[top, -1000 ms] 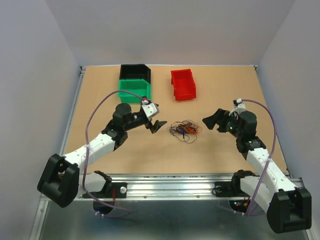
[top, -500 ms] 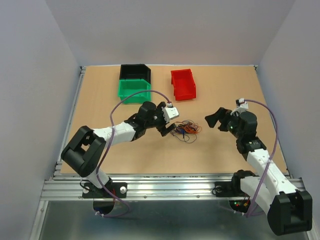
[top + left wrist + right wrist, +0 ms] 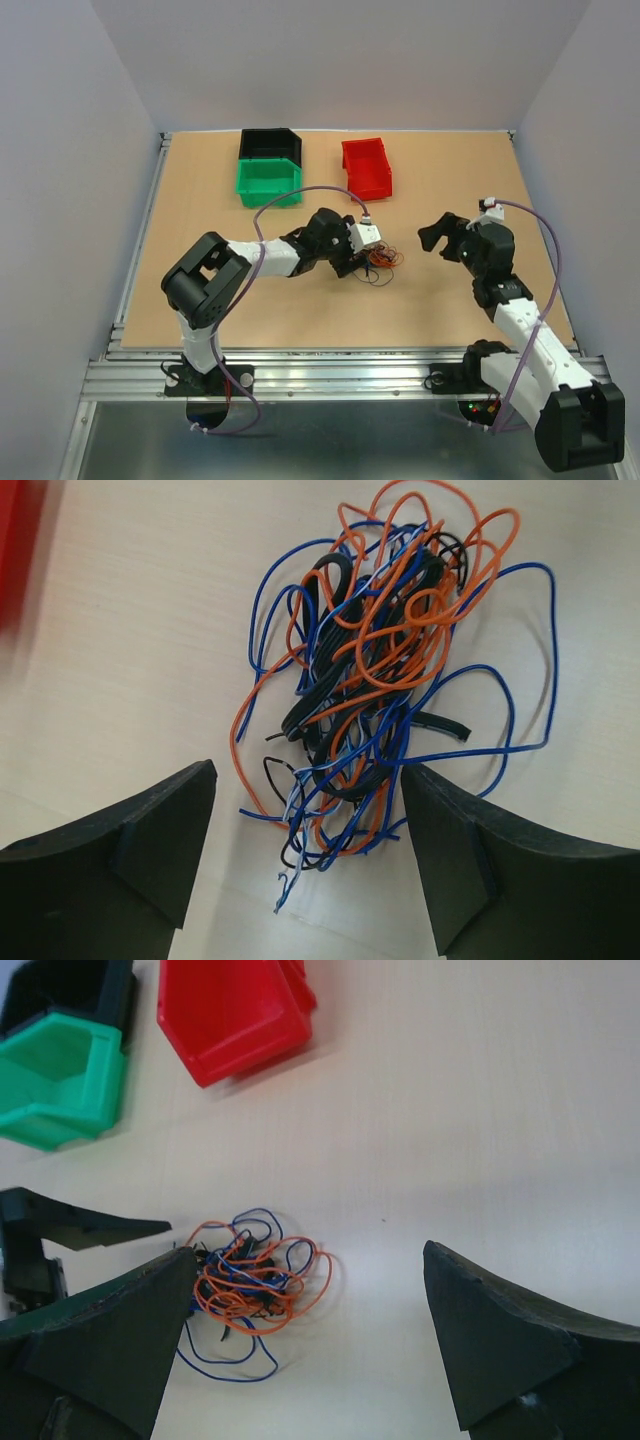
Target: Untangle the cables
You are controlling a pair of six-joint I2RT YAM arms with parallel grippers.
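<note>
Left jaws open astride the cables [image 3: 372,680], right jaws open at three o'clock; closing here could pinch several strands and tighten knots.

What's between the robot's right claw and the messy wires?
Nothing, only bare table, seen from the top camera. The right claw is open, apart from the wires.

No text, label, brand, number or sign could be read in any view. The walls of the red bin [image 3: 366,167], green bin [image 3: 268,181] and black bin [image 3: 268,142] were checked and no legible marking was found.
</note>
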